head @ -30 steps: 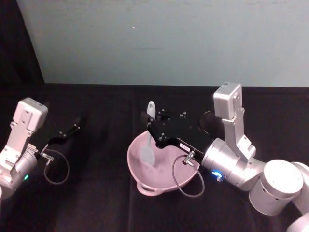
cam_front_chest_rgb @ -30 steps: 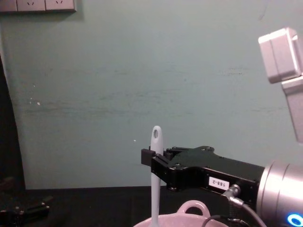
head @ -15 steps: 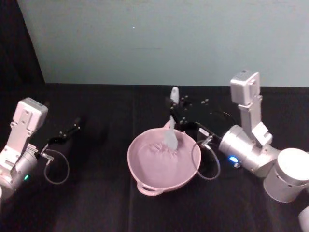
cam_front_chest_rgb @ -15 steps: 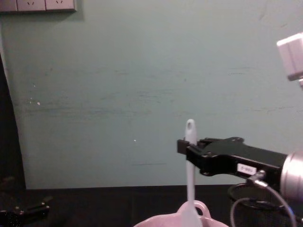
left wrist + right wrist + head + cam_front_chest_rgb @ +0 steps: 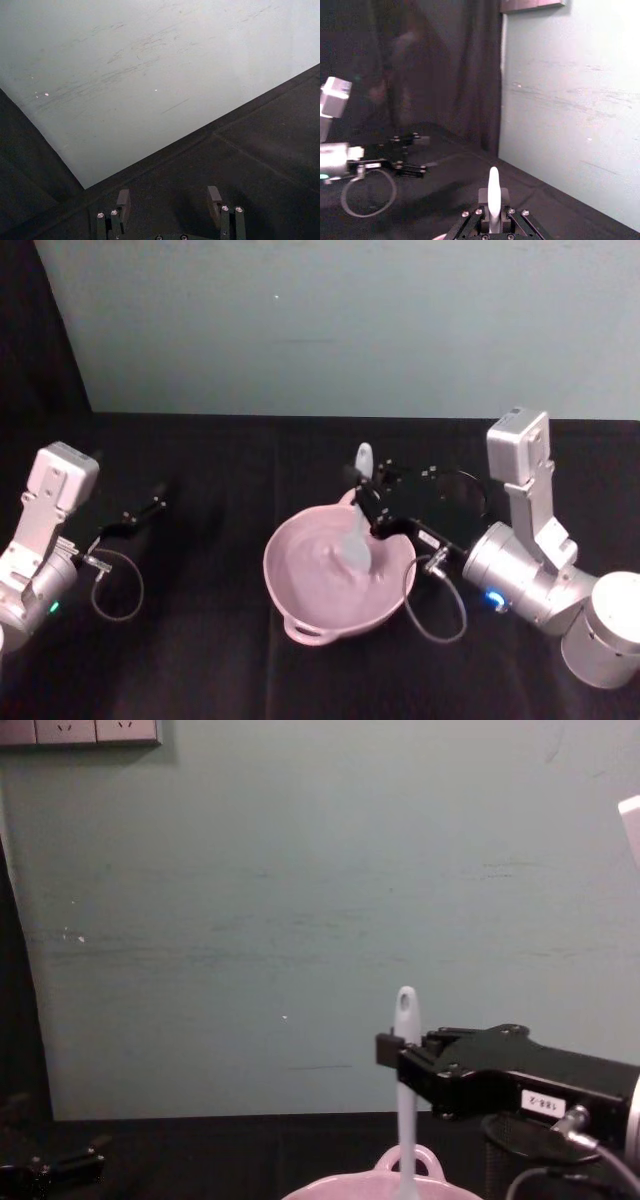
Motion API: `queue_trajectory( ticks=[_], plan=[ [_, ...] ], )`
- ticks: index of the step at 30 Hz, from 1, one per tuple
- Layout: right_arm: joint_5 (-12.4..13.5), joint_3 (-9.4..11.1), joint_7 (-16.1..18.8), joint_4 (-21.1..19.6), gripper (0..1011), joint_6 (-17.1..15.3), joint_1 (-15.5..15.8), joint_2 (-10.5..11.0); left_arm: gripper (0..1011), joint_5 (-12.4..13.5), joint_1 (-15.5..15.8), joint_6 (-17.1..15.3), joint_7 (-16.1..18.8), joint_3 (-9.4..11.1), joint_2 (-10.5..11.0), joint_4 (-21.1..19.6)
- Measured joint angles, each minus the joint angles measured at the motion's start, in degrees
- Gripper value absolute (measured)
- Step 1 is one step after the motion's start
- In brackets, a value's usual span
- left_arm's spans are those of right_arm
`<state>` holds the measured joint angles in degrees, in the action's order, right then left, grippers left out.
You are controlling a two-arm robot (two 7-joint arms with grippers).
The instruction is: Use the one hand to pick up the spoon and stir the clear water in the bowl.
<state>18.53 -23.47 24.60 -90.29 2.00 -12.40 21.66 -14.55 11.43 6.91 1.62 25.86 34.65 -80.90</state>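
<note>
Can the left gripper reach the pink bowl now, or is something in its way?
Probably yes. The left gripper is open, left of the bowl, with just black cloth between them. The right gripper, shut on the spoon, is just right of the bowl's middle, so the left rim looks free.

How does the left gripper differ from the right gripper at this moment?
The left gripper is open and empty; the right gripper is shut on the spoon, at its handle. The left one hangs far left of the bowl; the right one holds the spoon with its blade inside the bowl. Both are black.
</note>
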Motion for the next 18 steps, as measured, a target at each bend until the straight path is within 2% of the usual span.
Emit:
queue_trajectory(
  ticks=[10,18],
  plan=[
    [0.0,-2.3,1.2,-2.3,120,0.4,1.2,-1.0,1005,0.0,0.0,0.0,0.0,0.0,0.0,0.0],
    [1.1,-3.5,1.8,1.3,120,1.0,-0.8,-3.8,1005,0.0,0.0,0.0,0.0,0.0,0.0,0.0]
  ],
)
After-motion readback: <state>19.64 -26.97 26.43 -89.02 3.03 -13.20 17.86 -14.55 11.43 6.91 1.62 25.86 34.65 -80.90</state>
